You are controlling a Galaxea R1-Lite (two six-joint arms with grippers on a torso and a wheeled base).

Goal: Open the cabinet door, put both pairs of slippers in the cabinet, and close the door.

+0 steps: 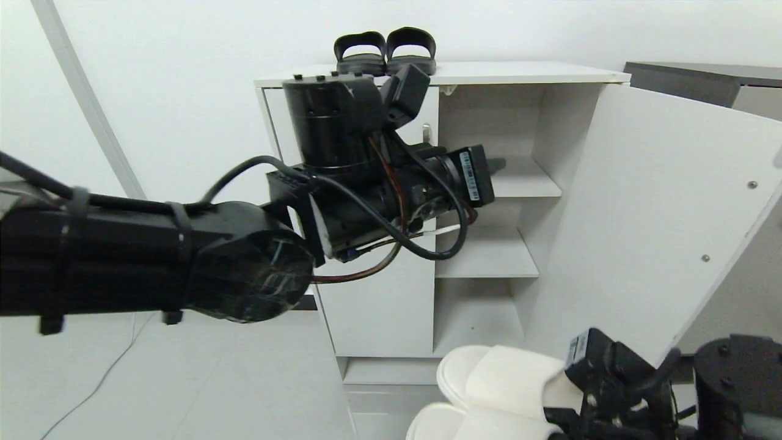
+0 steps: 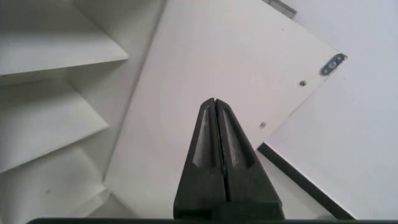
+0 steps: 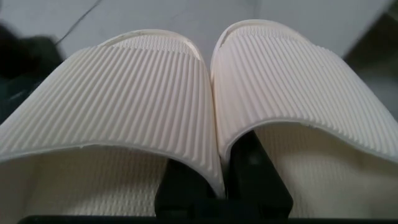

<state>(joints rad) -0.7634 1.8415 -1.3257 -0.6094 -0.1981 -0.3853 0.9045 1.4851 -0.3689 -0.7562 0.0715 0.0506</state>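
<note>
**Door open, white slippers in right gripper, black pair on top**

Head view:
- The cabinet [image 1: 519,72] stands against the wall. Its door [image 1: 647,226] is swung wide open toward the camera, and the other half is shut.
- The shelves [image 1: 489,256] split the open half into stacked compartments.
- The black slippers [image 1: 385,52] sit side by side on the cabinet top, toward its left end, touching each other.
- The left gripper [image 1: 498,164] is raised in front of the open half, tip about level with the upper shelf. Its fingers look closed, with nothing between them.
- The right gripper [image 1: 574,409] is low, near the door's bottom corner, clamped on the white slippers [image 1: 495,385].
- That pair is held side by side in front of the cabinet base, toes toward it, outside the cabinet.

Left wrist view:
- The left gripper [image 2: 215,106] has its fingers pressed flat together and holds nothing.
- Beyond it is the inner face of the door [image 2: 205,62], with a catch plate [image 2: 333,64] near its edge.
- The shelves [image 2: 56,56] are off to one side. The gripper looks apart from both door and shelves.

Right wrist view:
- The ribbed straps of the white slippers [image 3: 143,93] sit side by side, touching along their inner edges.
- The dark fingers of the right gripper [image 3: 224,183] sit under the straps where the two meet, closed on the pair.
- Grey floor [image 3: 186,15] shows past the toes.
</note>
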